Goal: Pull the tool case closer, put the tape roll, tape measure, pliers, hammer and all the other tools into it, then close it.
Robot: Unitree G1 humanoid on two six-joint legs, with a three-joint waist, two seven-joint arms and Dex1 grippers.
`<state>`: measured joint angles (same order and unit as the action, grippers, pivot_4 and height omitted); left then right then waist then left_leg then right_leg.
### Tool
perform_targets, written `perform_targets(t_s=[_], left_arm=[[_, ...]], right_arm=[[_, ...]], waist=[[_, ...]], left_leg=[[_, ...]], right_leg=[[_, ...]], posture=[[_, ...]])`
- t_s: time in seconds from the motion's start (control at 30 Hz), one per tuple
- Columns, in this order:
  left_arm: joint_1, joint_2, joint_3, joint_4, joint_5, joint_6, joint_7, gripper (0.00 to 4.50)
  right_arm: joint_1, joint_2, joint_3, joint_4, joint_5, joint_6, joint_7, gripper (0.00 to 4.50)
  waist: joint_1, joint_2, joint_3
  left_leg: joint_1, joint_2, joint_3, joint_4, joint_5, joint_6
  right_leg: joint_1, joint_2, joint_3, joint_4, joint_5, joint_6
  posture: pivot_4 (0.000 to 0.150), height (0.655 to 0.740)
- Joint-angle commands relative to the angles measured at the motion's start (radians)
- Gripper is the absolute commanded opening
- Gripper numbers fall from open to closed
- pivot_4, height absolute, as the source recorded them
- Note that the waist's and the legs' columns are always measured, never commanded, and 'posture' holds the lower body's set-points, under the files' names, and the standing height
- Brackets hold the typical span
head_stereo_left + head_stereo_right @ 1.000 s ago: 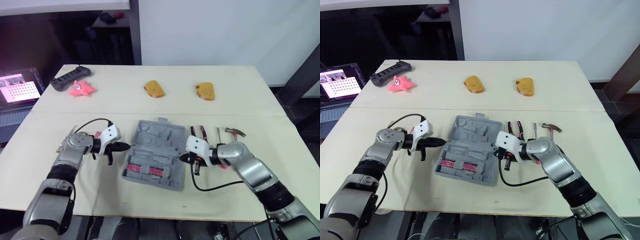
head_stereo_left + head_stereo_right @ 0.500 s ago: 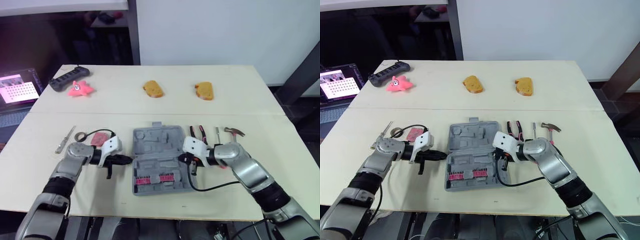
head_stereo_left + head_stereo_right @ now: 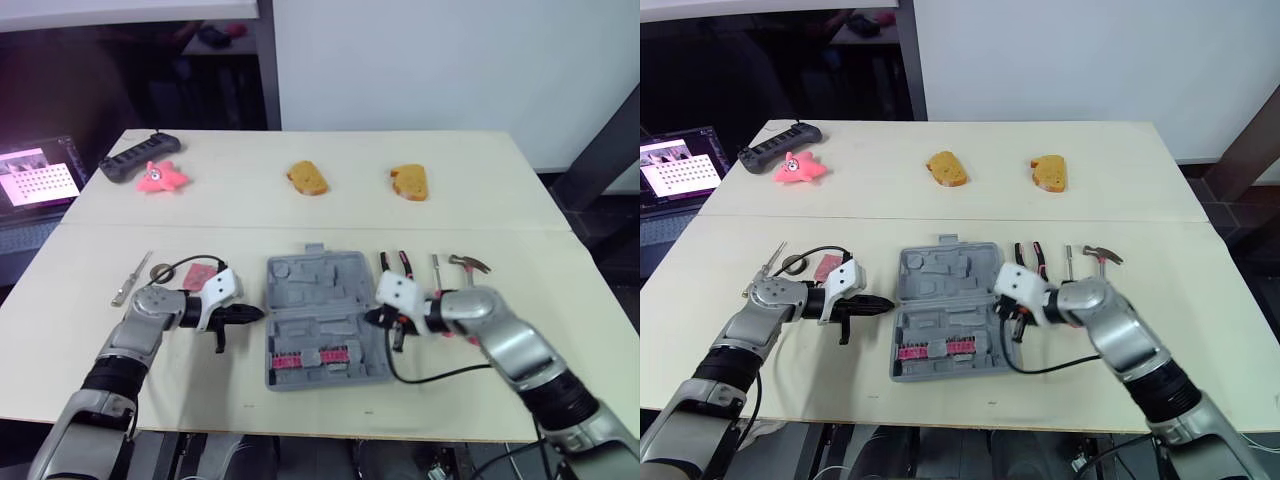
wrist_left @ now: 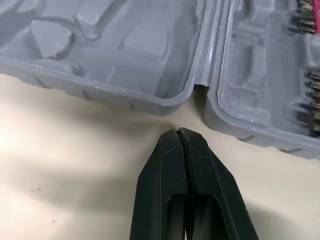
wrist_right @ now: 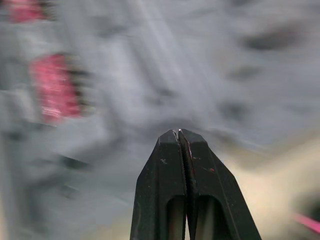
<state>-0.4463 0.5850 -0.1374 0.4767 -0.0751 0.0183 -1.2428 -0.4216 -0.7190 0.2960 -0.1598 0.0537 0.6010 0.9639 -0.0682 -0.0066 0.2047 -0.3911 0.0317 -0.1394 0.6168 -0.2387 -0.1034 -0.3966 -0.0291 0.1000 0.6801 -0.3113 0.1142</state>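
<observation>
The grey tool case point(image 3: 325, 315) lies open near the table's front, with pink bit holders point(image 3: 318, 357) in its near half. My left gripper point(image 3: 257, 314) is shut and empty, its tip just off the case's left edge point(image 4: 150, 50) by the hinge. My right gripper point(image 3: 373, 318) is shut and empty at the case's right edge. The pliers point(image 3: 399, 263), a small screwdriver point(image 3: 436, 266) and the hammer point(image 3: 468, 264) lie right of the case. The tape roll point(image 3: 160, 270), the pink tape measure point(image 3: 202, 274) and a metal tool point(image 3: 131, 279) lie left of it.
Two pieces of bread point(image 3: 308, 178) point(image 3: 410, 182) sit on the far half of the table. A pink starfish toy point(image 3: 158, 177) and a black power strip point(image 3: 140, 155) are at the far left. A laptop point(image 3: 35, 180) stands off the table's left edge.
The case has turned square to the table's front edge and slid nearer, pushed between both shut grippers. In the last half second my right gripper drew slightly right.
</observation>
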Motion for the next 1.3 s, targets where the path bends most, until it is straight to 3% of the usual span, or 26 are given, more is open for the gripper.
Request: perform_targets(t_s=[0.03,0.43,1.03,1.3], left_arm=[[-0.012,0.007,0.019,-0.038,-0.025,0.011,0.010,0.00],[-0.035,-0.033,-0.004,-0.030,-0.017,0.045,0.039,0.00],[-0.016,-0.052,-0.019,-0.069,-0.014,0.078,0.049,0.00],[0.112,0.030,0.005,-0.256,-0.049,0.150,0.034,0.00]], right_arm=[[-0.045,-0.029,-0.020,0.083,-0.016,-0.083,0.027,0.08],[-0.155,0.059,0.099,0.396,-0.130,-0.335,0.077,0.08],[-0.093,0.107,0.084,0.263,-0.115,-0.255,0.098,0.08],[0.003,0.098,0.073,0.121,-0.091,-0.178,0.099,0.08]], waist=[[0.000,0.000,0.000],[-0.002,0.000,0.000],[-0.002,0.000,0.000],[-0.001,0.000,0.000]], left_leg=[[0.000,0.000,0.000,0.000,0.000,0.000],[0.000,0.000,0.000,0.000,0.000,0.000],[0.000,0.000,0.000,0.000,0.000,0.000],[0.000,0.000,0.000,-0.001,0.000,0.000]], right_leg=[[0.000,0.000,0.000,0.000,0.000,0.000],[0.000,0.000,0.000,0.000,0.000,0.000],[0.000,0.000,0.000,0.000,0.000,0.000],[-0.001,0.000,0.000,0.000,0.000,0.000]], posture=[[0.150,0.7400],[0.150,0.7400],[0.150,0.7400],[0.150,0.7400]])
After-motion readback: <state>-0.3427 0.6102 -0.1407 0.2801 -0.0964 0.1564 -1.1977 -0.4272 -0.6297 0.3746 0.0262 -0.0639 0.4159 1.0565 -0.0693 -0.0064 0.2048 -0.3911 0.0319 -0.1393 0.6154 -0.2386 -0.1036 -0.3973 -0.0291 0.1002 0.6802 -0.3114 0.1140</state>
